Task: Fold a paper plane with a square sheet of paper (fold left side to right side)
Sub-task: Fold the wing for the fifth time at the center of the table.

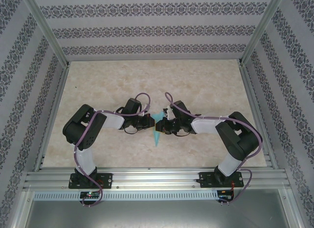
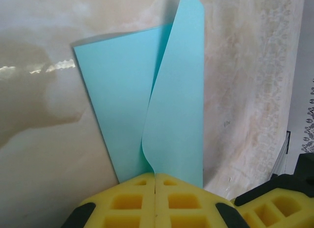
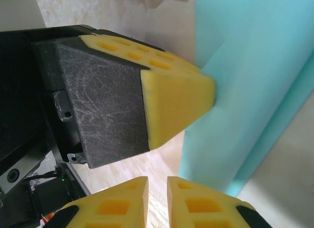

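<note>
The teal-blue sheet of paper (image 1: 157, 129) is folded into a narrow, pointed paper plane shape and sits at the table's centre between both arms. In the left wrist view the paper (image 2: 122, 90) has one flap curling up over the other. My left gripper (image 2: 155, 178) is shut on its near edge. That gripper (image 1: 150, 121) comes in from the left. My right gripper (image 3: 157, 191) has a narrow gap between its yellow fingers with nothing in it, and sits at the paper's (image 3: 255, 90) edge. The left gripper's yellow fingertip (image 3: 179, 100) presses on the paper there. The right gripper (image 1: 162, 124) faces the left one.
The beige marbled tabletop (image 1: 196, 81) has free room behind and to both sides of the arms. Patterned walls (image 1: 147, 32) and aluminium posts (image 1: 49, 32) enclose it. An aluminium rail (image 1: 157, 179) carries the arm bases at the near edge.
</note>
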Controlling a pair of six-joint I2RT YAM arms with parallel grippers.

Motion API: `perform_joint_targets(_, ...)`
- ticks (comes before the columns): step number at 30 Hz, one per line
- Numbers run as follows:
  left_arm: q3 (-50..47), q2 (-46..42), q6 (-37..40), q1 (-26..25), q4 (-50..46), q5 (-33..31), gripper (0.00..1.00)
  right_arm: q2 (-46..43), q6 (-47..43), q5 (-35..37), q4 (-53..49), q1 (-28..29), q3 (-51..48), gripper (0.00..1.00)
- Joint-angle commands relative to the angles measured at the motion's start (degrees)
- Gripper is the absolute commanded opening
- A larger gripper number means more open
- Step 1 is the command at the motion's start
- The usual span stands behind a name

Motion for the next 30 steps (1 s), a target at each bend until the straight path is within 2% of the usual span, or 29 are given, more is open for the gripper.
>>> perform_joint_targets(1, 0.7, 3.5, -0.1, -0.3, 1.9, -3.4, 0.06, 1.2, 1.2, -0.4, 3.1, 0.5, 0.0, 0.18)
perform_joint_targets(17, 0.9, 4.5, -0.9, -0.3, 2.0, -5.0, 0.01, 2.3, 1.8, 1.1, 4.6, 1.0, -1.6, 0.18)
perform_joint_targets(30, 0.7, 4.9, -1.6, -0.3, 2.4, -5.8, 0.00, 5.0, 4.4, 2.6, 9.9, 1.9, -2.8, 0.18)
